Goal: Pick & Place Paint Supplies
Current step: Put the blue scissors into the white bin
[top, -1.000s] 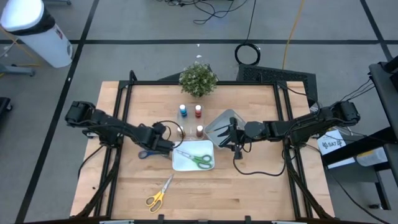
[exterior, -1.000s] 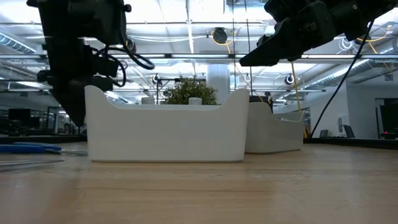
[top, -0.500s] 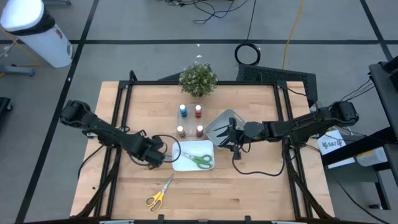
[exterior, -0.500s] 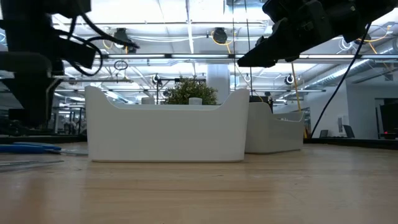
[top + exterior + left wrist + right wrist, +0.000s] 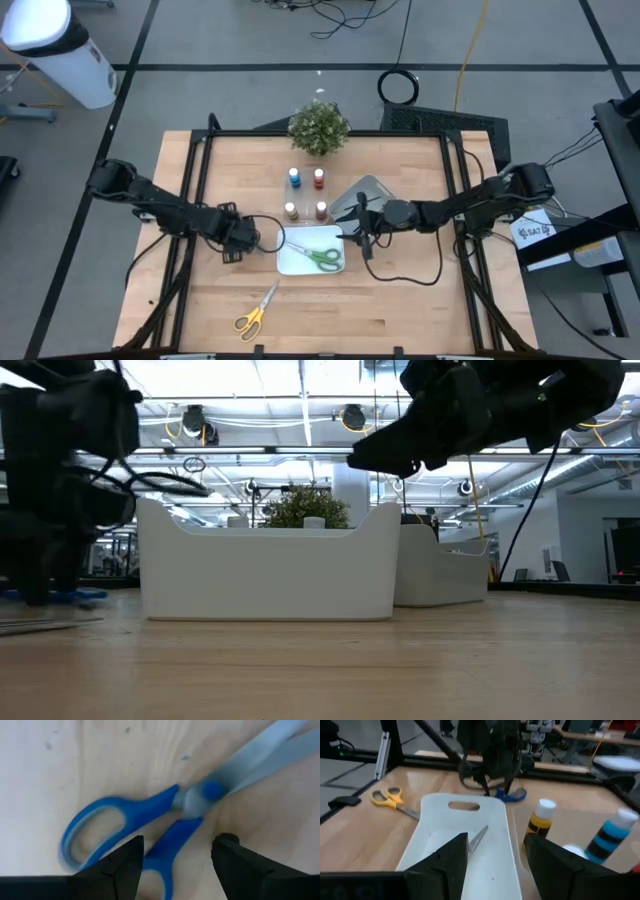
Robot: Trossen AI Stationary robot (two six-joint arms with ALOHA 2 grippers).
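- The surface (image 5: 400,290) carries a white tray (image 5: 296,262) holding green-handled scissors (image 5: 322,257).
- Left end effector (image 5: 175,857), released, straddles the blue-handled scissors (image 5: 150,820) lying beside the tray.
- Right end effector (image 5: 495,857), released and empty, hovers above the tray's far edge.
- Yellow-handled scissors (image 5: 255,312) lie apart.

A wooden tabletop (image 5: 400,300) is carrying everything. At its far edge a leafy potted plant (image 5: 319,127) is standing. Four small paint bottles (image 5: 306,193) are standing in a square cluster near the middle. Just nearer, a white tray (image 5: 290,262) is sitting, and to its right a grey tray (image 5: 372,187) is sitting. Blue-handled scissors (image 5: 145,827) are lying left of the white tray, and yellow-handled scissors (image 5: 256,311) are lying toward the near edge.
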